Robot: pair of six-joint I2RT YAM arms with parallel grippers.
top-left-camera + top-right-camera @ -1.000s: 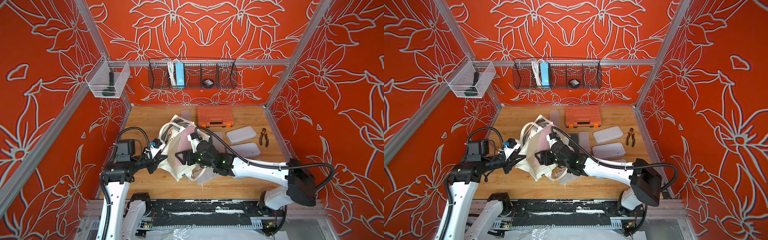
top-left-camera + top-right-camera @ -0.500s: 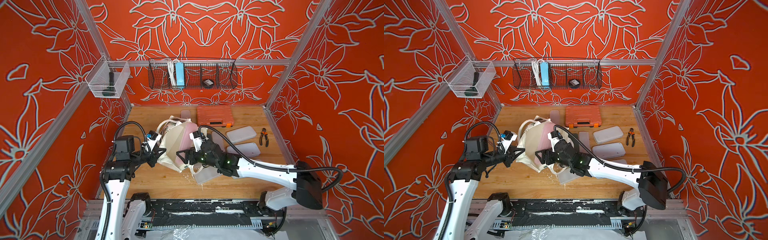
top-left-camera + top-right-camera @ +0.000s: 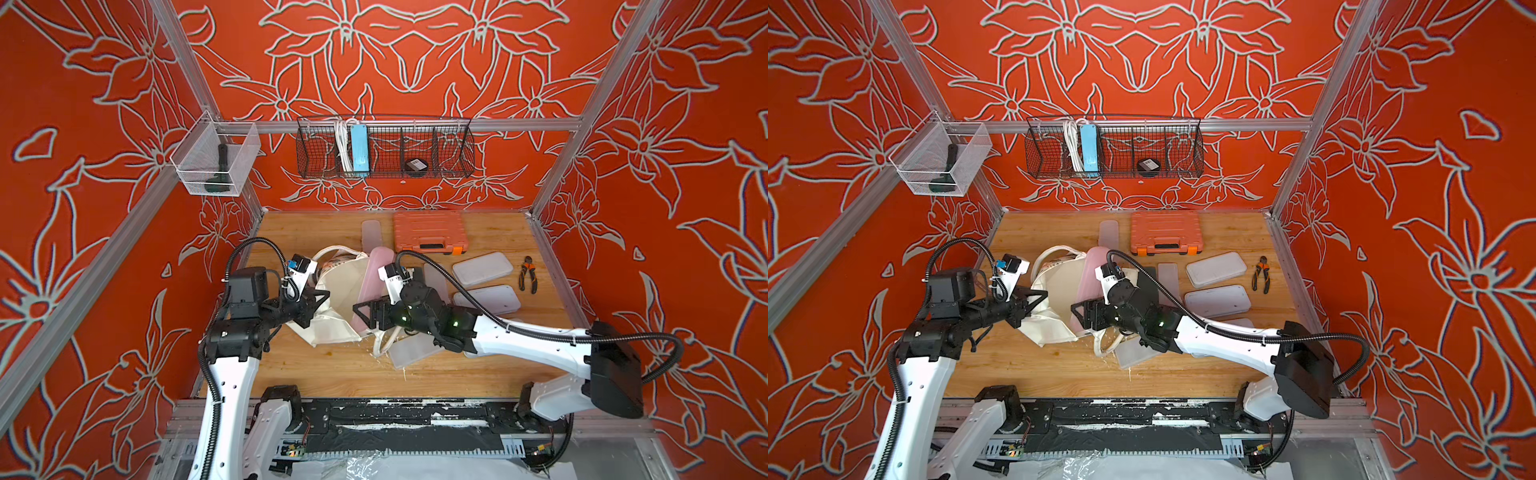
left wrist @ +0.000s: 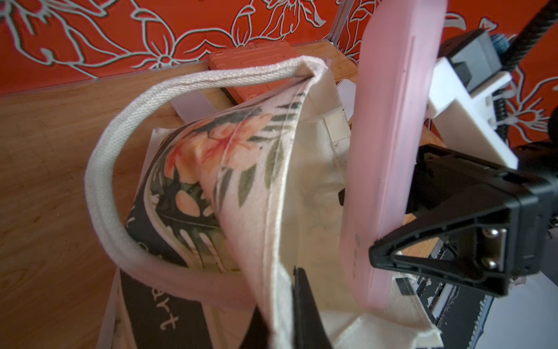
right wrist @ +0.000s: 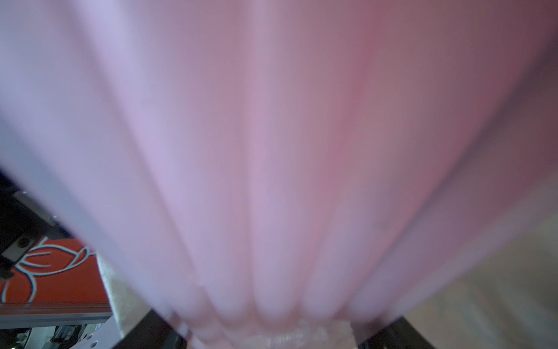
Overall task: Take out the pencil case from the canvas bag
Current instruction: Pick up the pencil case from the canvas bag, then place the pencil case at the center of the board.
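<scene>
**Hold state and reasons**

L end effector (image 3: 323, 296): shut on a fold of the canvas bag (image 3: 338, 286) at the bag's left edge. Likely purpose is to anchor the cloth so the bag cannot follow the load. The bag lies crumpled at centre-left of the worktop (image 3: 332, 374). Its print shows at the far-left part, and one handle is looped up.

R end effector (image 3: 362, 315): jaws set wide and clamped across the pink pencil case (image 3: 376, 274). The wide setting is probably req'd by the bulk of the case. The grip sits near the lower end, so most of the body stands free above.

Case pos.: tilted near-upright, just right of the bag cloth and touching it, w/ the lower end at the bag mouth. Full clearance cannot be told, since cloth and jaws hide that end. The R wrist view is filled w/ blurred pink, i.e. the case is hard against that camera.

**Change vs. earlier frames**

- Bag cloth has been drawn left, off the case.
- More pink length is exposed.
- The print shows less in both top views.
- L end effector has shifted slightly toward the far side.
- R end effector pos. is approx. unchanged.
- Both grips are unchanged.

**Not involved**

Orange tool case (image 3: 430, 230) at the far side, and pliers (image 3: 528, 274) at right.
</scene>
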